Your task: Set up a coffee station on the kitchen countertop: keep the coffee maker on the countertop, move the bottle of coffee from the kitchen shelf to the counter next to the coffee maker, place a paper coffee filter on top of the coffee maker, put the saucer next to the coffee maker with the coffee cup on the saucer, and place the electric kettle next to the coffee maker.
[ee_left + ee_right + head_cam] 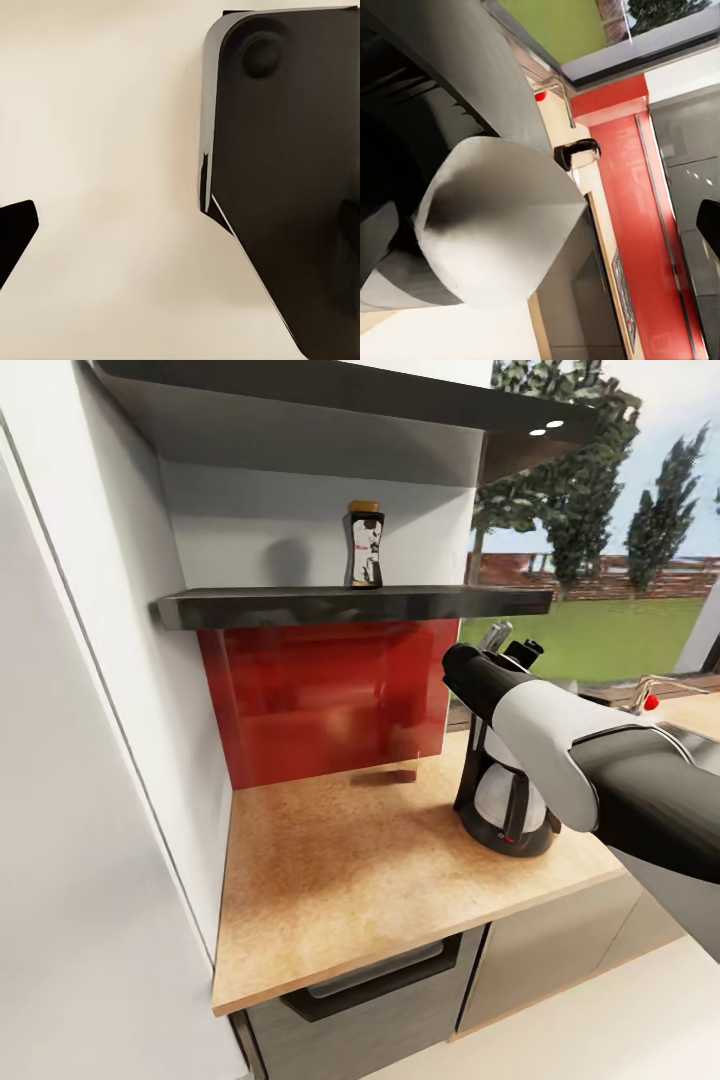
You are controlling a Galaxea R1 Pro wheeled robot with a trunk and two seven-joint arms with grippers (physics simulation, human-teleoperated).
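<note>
The wooden tabletop [340, 860] runs from the white wall on its left to its front edge above a dark drawer [370, 985], and most of its surface is bare, giving open room in front of the red backsplash [330, 700]. Above it a dark shelf [350, 606] juts from the wall, with free space along its length on both sides of the bottle of coffee [364, 545], which stands upright near the middle. The right arm [580, 750] reaches in across the coffee maker [505, 810], which sits on the tabletop at the right, its glass pot partly hidden behind the arm. In the right wrist view a white and dark arm segment [495, 232] takes up the near field, and beyond it a distant electric kettle [577, 154] shows on the tabletop. The left wrist view shows a dark robot part [292, 172] against a pale surface. The left claw is open; whether the right claw is open or closed cannot be told.
</note>
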